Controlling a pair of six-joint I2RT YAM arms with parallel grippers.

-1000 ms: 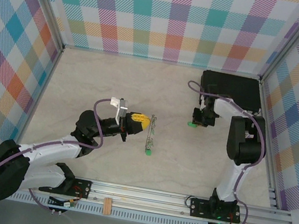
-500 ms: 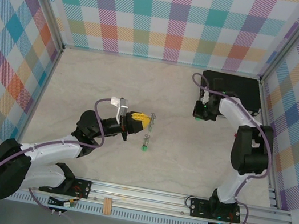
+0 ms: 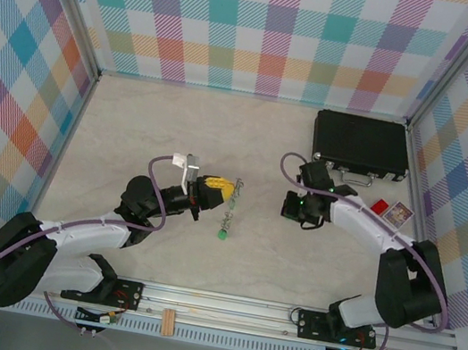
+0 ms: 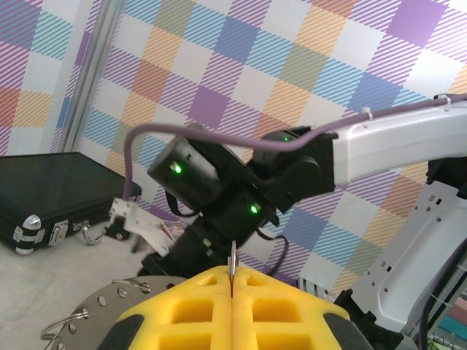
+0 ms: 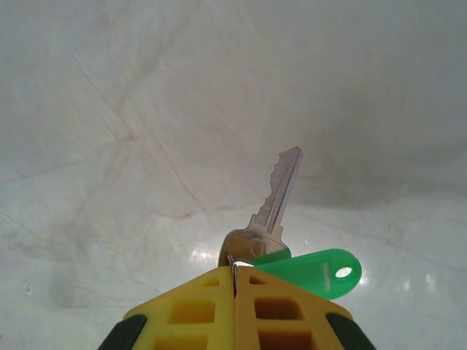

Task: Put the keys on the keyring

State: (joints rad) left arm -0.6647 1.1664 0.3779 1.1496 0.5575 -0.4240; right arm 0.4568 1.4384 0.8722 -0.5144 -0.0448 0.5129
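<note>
- Left gripper clamped keyring at centre; it stood edge-on, outline unclear.
- Right gripper pinched one key at keyring's 3 o'clock, apart.
- Bare tabletop lay at 10 o'clock.

The case sits at the table's far right corner. Mid-table hangs the keyring, one key dangling from it, another key to its right.
</note>
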